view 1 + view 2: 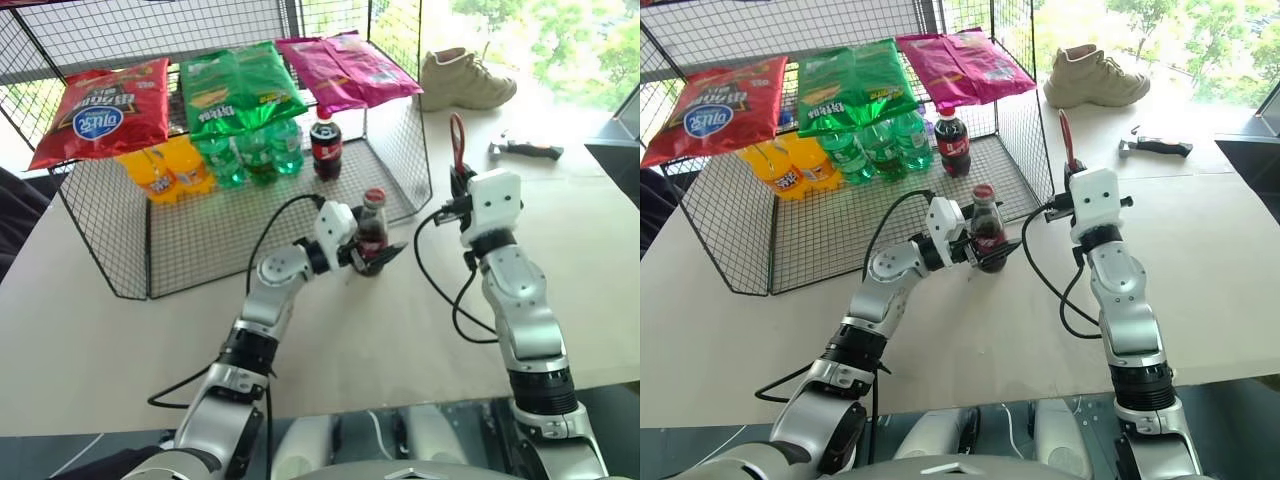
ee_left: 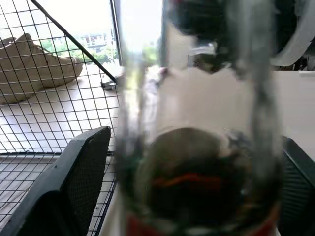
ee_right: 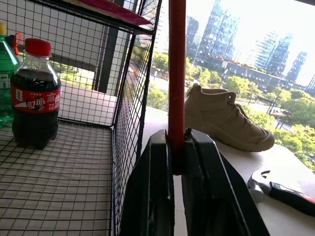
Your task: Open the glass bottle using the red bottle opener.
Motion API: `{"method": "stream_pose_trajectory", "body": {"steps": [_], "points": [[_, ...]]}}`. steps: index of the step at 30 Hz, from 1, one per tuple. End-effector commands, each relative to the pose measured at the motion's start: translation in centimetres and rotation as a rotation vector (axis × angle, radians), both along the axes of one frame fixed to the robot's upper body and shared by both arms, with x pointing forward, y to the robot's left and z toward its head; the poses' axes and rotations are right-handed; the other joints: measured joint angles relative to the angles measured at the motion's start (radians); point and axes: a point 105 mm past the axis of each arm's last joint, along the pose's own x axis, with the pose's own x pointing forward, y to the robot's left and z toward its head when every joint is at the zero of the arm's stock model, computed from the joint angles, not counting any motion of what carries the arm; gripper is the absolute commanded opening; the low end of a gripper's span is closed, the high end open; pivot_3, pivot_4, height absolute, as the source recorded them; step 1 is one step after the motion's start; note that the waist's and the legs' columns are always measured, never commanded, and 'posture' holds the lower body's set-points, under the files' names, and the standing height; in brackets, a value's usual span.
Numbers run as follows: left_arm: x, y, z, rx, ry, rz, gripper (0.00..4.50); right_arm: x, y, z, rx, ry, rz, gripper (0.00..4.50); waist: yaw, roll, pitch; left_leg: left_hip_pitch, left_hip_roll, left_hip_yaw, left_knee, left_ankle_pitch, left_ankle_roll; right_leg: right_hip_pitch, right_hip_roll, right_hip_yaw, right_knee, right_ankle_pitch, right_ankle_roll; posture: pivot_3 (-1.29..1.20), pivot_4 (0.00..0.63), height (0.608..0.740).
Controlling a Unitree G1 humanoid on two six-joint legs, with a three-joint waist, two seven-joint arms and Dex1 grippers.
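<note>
Glass bottle [image 1: 372, 232] stands upright on the table [image 1: 330, 340], cap still on, just outside the front edge of the wire rack [image 1: 110, 245]. Left gripper [image 1: 372, 252] is at its lower body: fingers spread wide, one each side of the glass, bottle sitting betw. them. Left wrist view shows two black fingers, one w/ a visible gap to the glass, so jaws are apart, not clamped.

Right gripper [image 3: 178, 147] is raised to the right of the bottle, well apart from it. Fingers pinched together on the handle of the red bottle opener [image 1: 457, 143], which stands upright above the gripper, ring head at top.

Beyond the right gripper: beige shoe [image 1: 462, 80] and a hammer [image 1: 525, 150] on the table, far side. Ahead of the left gripper, inside the rack: plastic cola bottle [image 1: 326, 147] w/ red screw cap, green bottles [image 1: 250, 155], orange bottles [image 1: 165, 170]. Three snack bags lie on the rack top: red [image 1: 105, 108], green [image 1: 240, 85], pink [image 1: 345, 68].
</note>
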Motion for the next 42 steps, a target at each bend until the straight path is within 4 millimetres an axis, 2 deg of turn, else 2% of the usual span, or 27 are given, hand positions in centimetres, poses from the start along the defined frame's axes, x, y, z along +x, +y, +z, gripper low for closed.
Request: {"method": "stream_pose_trajectory", "body": {"steps": [1,12,23,35,42], "points": [[0.0,-0.1,3.2,-0.072,-0.098,0.000,4.46,-0.3,0.0,1.6,0.005,-0.074,0.002,0.00,0.000,0.000,0.000,0.000,0.000,0.000,0.000,0.000,0.000,0.000,0.000,0.000,0.000,0.000,0.000,0.00,0.150,0.740],[0.1,-0.8,5.5,-0.113,-0.131,-0.034,4.46,-0.2,0.1,1.5,0.009,-0.072,-0.001,0.00,0.001,0.000,0.000,0.000,0.000,0.000,0.001,0.000,0.000,0.000,0.000,0.000,0.000,0.000,0.000,0.00,0.150,0.740],[-0.6,-0.5,4.3,-0.065,-0.065,-0.080,4.46,-0.3,0.0,1.5,0.009,-0.071,-0.010,0.00,0.001,0.000,0.000,0.000,0.000,0.000,0.001,0.000,0.000,0.000,0.000,0.000,0.001,0.000,0.000,0.00,0.150,0.740],[-0.8,0.0,4.7,-0.062,-0.052,-0.075,4.46,0.0,0.4,1.4,0.010,-0.069,0.004,0.00,0.001,0.000,0.000,0.000,0.000,0.000,0.001,0.000,0.000,0.000,0.000,0.000,0.001,0.000,0.000,0.00,0.150,0.740],[-0.7,0.0,4.3,-0.055,-0.040,-0.075,4.46,0.1,0.4,1.5,0.011,-0.073,0.004,0.00,0.001,0.000,0.000,0.000,0.000,0.000,0.001,0.000,0.000,0.000,0.000,0.000,0.001,0.000,0.000,0.00,0.150,0.740]]}}
